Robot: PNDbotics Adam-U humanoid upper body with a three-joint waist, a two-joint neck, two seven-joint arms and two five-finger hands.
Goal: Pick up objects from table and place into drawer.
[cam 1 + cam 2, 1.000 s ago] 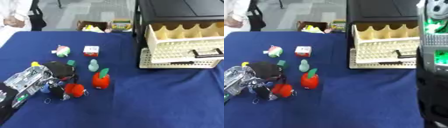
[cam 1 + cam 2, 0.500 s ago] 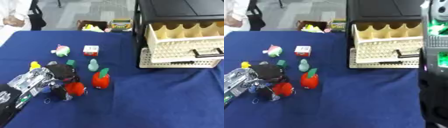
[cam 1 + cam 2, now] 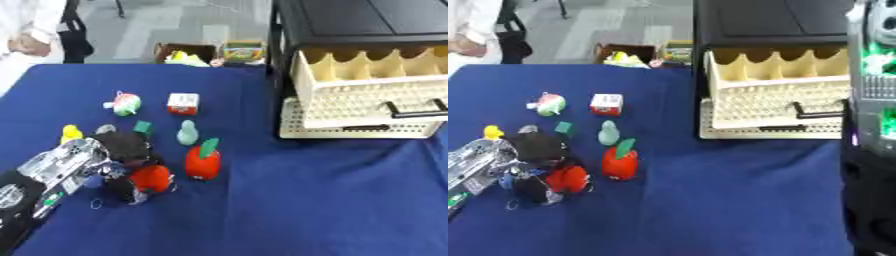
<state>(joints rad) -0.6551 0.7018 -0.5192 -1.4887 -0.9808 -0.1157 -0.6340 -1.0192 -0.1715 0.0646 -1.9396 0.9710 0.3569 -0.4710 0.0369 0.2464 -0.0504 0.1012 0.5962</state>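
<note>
A blue-clothed table (image 3: 289, 200) fills the scene, with a black cabinet (image 3: 367, 20) at its far right corner. From the cabinet a cream, perforated drawer (image 3: 367, 95) stands pulled out, its black handle (image 3: 418, 109) facing forward and its divided compartments open to view. On the right edge of the right eye view, the robot's right arm (image 3: 872, 125) rises as a dark column with green lights; its hand cannot be made out. At lower left the robot's left hand (image 3: 122, 155) reaches in on a silver and black arm (image 3: 48, 172), its dark fingers curled over a round red toy (image 3: 150, 178) near the table's front left. Just beside it stands a red fruit toy with a green leaf (image 3: 203, 161). Farther back lie a pale green pear shape (image 3: 186, 133), a small green block (image 3: 143, 127), a yellow piece (image 3: 71, 133), a red-and-white cube (image 3: 183, 103) and a pink-and-green ball (image 3: 125, 103).
</note>
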